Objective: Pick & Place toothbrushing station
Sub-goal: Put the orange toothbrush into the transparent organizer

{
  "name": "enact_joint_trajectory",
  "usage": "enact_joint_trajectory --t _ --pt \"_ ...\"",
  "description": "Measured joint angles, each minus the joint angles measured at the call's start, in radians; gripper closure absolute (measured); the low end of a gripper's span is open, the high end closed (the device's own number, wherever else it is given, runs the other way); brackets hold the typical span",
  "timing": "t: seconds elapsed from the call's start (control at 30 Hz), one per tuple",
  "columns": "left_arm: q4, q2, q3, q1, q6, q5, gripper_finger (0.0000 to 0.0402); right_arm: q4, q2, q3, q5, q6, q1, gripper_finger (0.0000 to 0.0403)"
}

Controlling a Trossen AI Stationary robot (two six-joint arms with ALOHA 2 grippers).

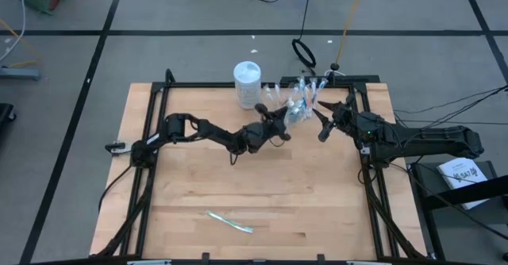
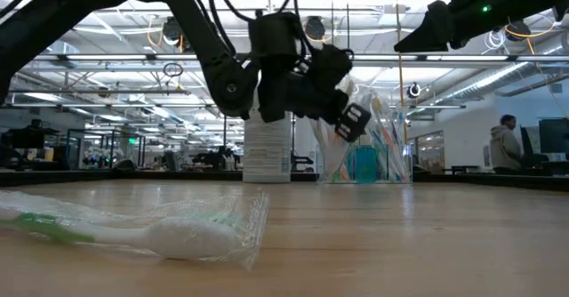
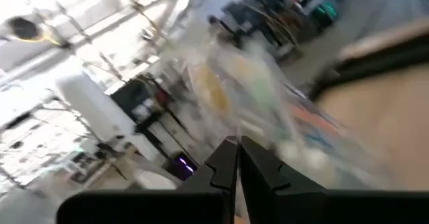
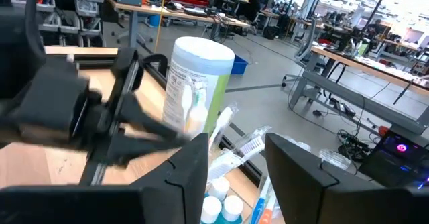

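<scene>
- Toothbrushes (image 1: 298, 98) stand bunched in a small clear cup (image 1: 295, 110) at the far edge of the surface (image 1: 262, 186), at about 12 o'clock from its middle, seen from above.
- One more wrapped toothbrush (image 1: 230, 221) lies flat and alone near the front edge, at about 6 o'clock. Its long axis runs from 10 o'clock to 4 o'clock. It is well apart from both arms.
- A white tub with a lid (image 1: 247, 84) stands just beside the cup, at its 10 o'clock.
- The left claw (image 1: 279, 124) is right next to the cup, which lies at about 2 o'clock from it. Its two fingers are pressed together. I cannot tell if they pinch anything; the wrist view is too smeared to show it.
- The left arm reaches from the left side, held well above the surface and bent like an elbow, and its claw points about level toward the cup.
- The right claw (image 1: 321, 126) is on the other side of the cup. The cup lies at about 10 o'clock from it. Its fingers are apart, with nothing between them.
- In the right wrist view the brush heads (image 4: 234, 150) and small blue tubes (image 4: 221, 207) sit just ahead of the spread fingers (image 4: 191, 167).
- The right arm comes in from the right side, held up above the surface.
- Both claws are near the cup, the left one a little nearer, I think. The lone brush at the front is far from both, so either arm must swing a long way back to reach it.
</scene>
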Motion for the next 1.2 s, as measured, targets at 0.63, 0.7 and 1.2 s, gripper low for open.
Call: enact_joint_trajectory --t 0.63,0.7,1.2 --pt "-0.135 -0.003 0.000 0.011 0.066 -0.193 0.0382 0.001 0.000 0.000 0.000 -0.005 0.000 0.0264" --pt "-0.138 -0.014 0.000 0.002 0.087 -0.238 0.0382 0.003 0.000 0.000 0.000 -0.006 0.000 0.0264" --pt "-0.583 -0.213 0.001 0.006 -0.239 -0.149 0.0375 0.007 0.000 0.000 0.000 0.000 -0.001 0.0264"
